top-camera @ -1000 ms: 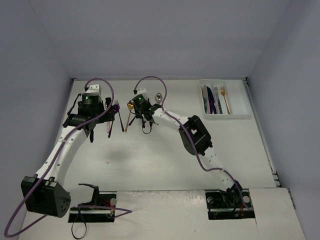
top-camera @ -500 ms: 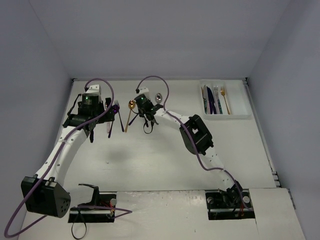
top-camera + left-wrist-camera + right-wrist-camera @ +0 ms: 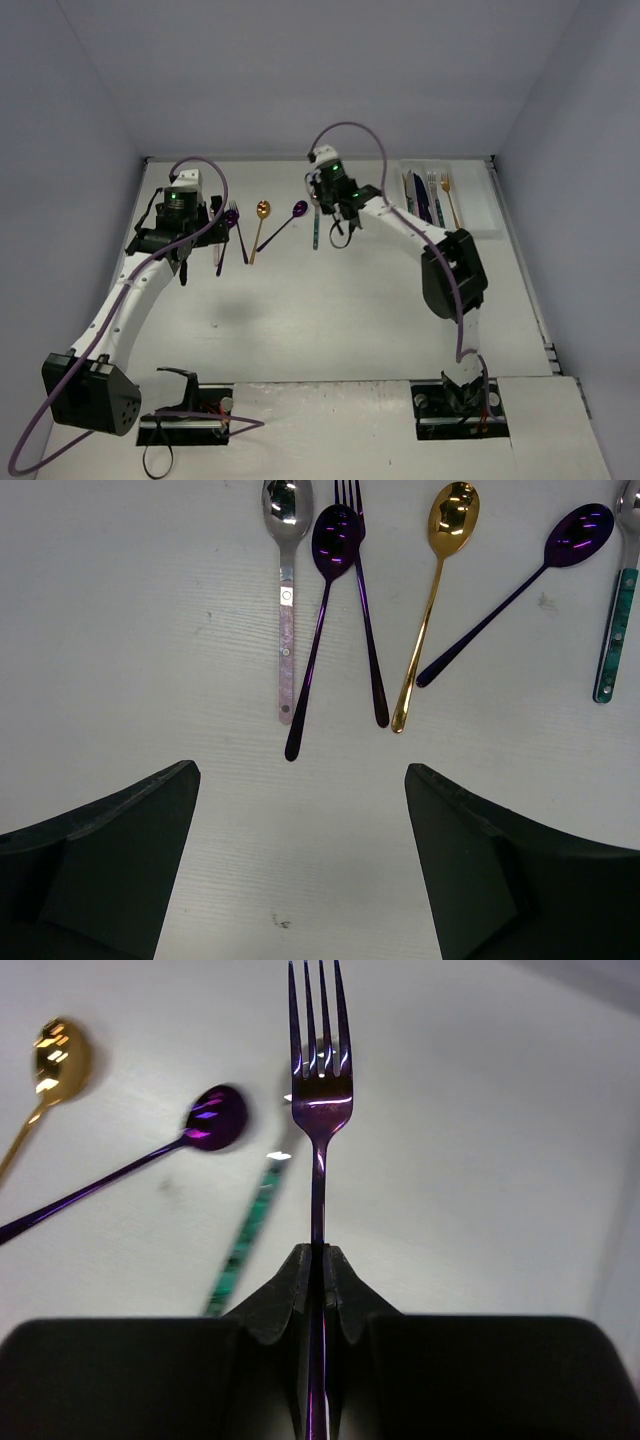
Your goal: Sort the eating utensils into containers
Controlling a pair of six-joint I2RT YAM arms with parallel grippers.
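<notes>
Right tool shifted rightward, clamping slim glossy purple fork, tines forward

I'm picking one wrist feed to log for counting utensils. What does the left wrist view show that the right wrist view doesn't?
Only the left wrist view: the open left pincer, and beyond it a pink-handled silver spoon, a straight purple spoon and a loose purple fork lying close together.
Only the right wrist view: the right pincer shut on the held purple fork, tines pointing away.
Both: the gold spoon, the slanted purple spoon and the teal-handled utensil.
</notes>
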